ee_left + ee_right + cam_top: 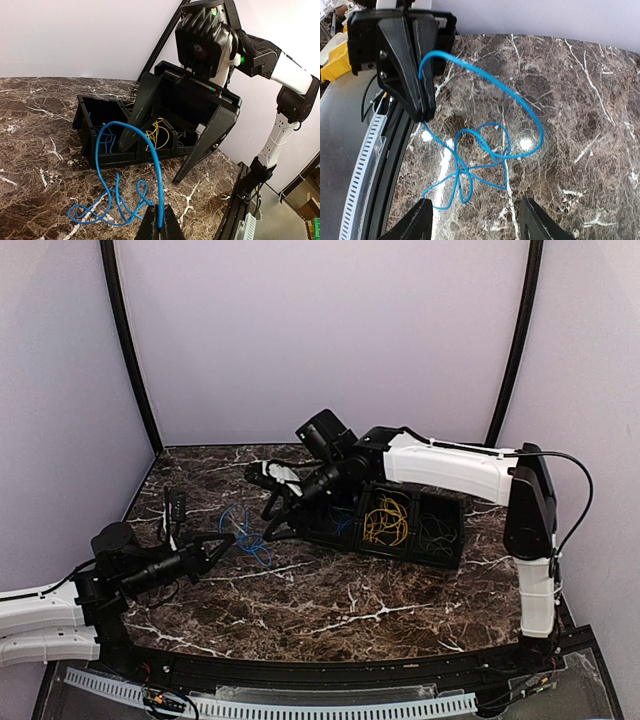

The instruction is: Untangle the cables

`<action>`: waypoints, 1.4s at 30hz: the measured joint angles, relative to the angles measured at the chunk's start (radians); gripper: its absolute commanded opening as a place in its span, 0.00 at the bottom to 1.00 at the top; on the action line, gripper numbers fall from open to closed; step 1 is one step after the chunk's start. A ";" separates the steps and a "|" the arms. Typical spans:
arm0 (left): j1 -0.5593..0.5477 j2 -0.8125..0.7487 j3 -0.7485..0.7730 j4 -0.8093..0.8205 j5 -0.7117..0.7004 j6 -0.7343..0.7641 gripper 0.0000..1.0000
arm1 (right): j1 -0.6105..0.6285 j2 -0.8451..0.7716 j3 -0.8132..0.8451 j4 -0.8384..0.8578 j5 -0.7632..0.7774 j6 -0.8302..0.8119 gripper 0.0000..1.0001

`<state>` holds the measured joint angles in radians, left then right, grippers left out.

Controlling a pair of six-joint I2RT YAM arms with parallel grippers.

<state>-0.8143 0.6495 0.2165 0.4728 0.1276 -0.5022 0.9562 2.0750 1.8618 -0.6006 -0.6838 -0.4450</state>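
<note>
Two arms, one black tray point(458, 532) and three cable colours by my count; the tray sits on the marble table point(350, 612) toward the right arm's side, and I can make out three pockets in it; one yellow cable point(385, 520) is bunched in the middle pocket and one dark grey cable point(432, 532) in the pocket at the right end; a bit of blue wire shows in the left-end pocket, can't tell if it's a separate piece; the blue cable point(492, 155) hangs in the air in loose crossed loops just left of the tray, one strand arching up to the left gripper point(160, 225), whose jaws are pinched together on it; the right gripper point(477, 222) hangs right over those loops with jaws wide apart, holding nothing, and it blocks the tray's left end from above; the small black thing point(175, 508) at the left is the camera on the left arm's wrist.
</note>
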 measured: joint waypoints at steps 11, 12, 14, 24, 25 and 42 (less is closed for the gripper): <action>0.000 -0.014 0.000 0.005 0.014 -0.010 0.00 | 0.003 0.074 0.032 0.032 -0.117 0.109 0.46; 0.000 -0.019 0.000 0.005 0.014 -0.011 0.00 | 0.003 0.081 0.032 0.032 -0.122 0.117 0.38; 0.000 -0.031 0.000 0.005 0.013 -0.016 0.00 | 0.006 0.091 0.032 0.037 -0.130 0.137 0.20; 0.000 -0.085 0.036 -0.014 0.000 -0.022 0.00 | 0.013 0.107 0.029 0.088 -0.138 0.187 0.00; 0.000 -0.097 0.043 -0.020 -0.006 -0.021 0.00 | 0.013 0.107 0.023 0.093 -0.129 0.184 0.00; 0.000 -0.292 0.131 -0.119 -0.158 0.056 0.00 | -0.028 0.108 -0.157 0.110 -0.045 0.140 0.00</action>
<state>-0.8143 0.3573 0.3473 0.3534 -0.0299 -0.4465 0.9279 2.1826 1.7046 -0.4904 -0.7284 -0.3054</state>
